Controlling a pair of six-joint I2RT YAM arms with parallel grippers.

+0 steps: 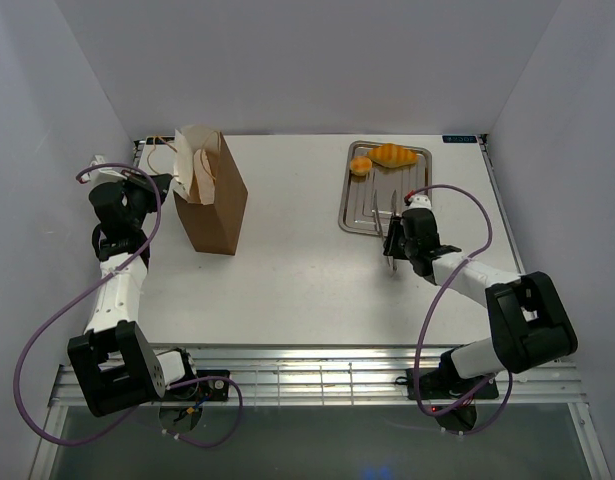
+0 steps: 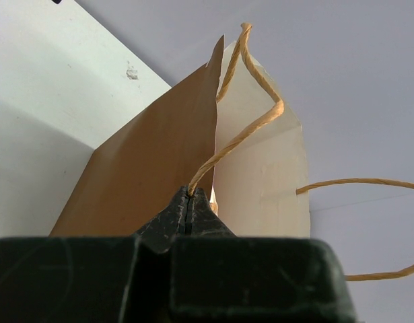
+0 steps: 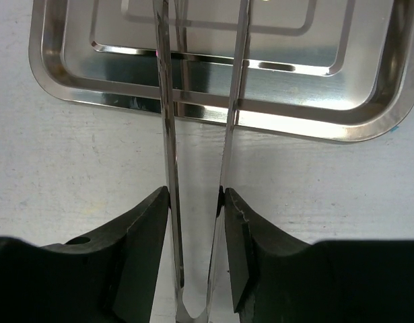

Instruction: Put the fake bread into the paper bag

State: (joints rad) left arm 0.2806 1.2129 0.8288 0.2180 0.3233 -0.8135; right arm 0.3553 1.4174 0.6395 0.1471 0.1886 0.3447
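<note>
Two loaves — a croissant (image 1: pixel 395 154) and a bun (image 1: pixel 360 166) — lie on the tray (image 3: pixel 58 81), well apart from the paper bag (image 1: pixel 212 205). They are probably light, rigid and slippery, best pinched mid-body. The right gripper (image 3: pixel 196 202) clasps the tongs (image 3: pixel 166 101); the left gripper (image 2: pixel 188 202) is clamped on the bag's handle (image 2: pixel 247 131).

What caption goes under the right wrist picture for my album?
The right gripper holds silver tongs stretched out over a shiny steel tray.

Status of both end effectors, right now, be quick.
Left end effector: closed, pinching the string handle of the paper bag.
Right end effector: closed on the silver tongs, squeezing both arms.
</note>
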